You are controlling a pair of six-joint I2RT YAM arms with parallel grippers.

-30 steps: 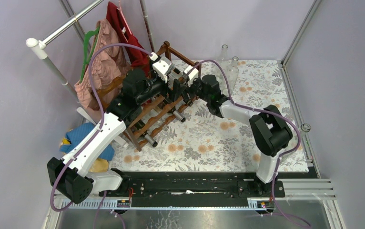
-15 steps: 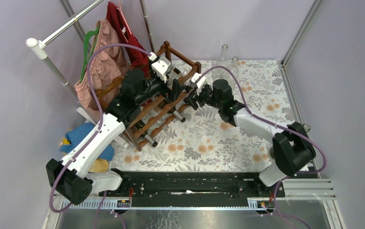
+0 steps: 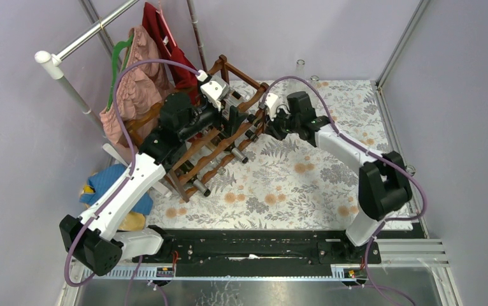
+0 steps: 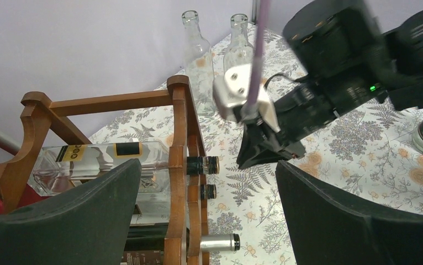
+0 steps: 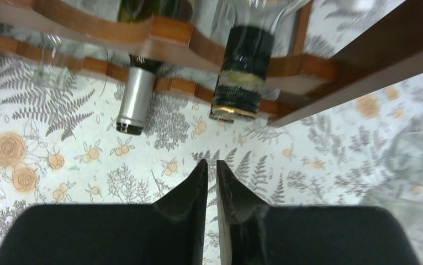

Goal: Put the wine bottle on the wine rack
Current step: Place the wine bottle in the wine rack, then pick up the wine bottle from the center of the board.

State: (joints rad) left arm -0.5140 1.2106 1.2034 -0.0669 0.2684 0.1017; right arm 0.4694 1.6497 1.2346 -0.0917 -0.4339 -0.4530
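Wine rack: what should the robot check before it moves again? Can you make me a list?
1. Clear bottle lying in the top tier of the rack: ok.
2. Its back end resting on the rear rail: cannot tell, a left finger hides it.
3. Right pincer shut and empty: ok.
4. Right pincer apart from the rack and the bottle necks: ok, close but with a gap.
5. Left pincer open, gripping nothing: ok.
6. Two spare bottles standing upright to the right of the rack: ok.
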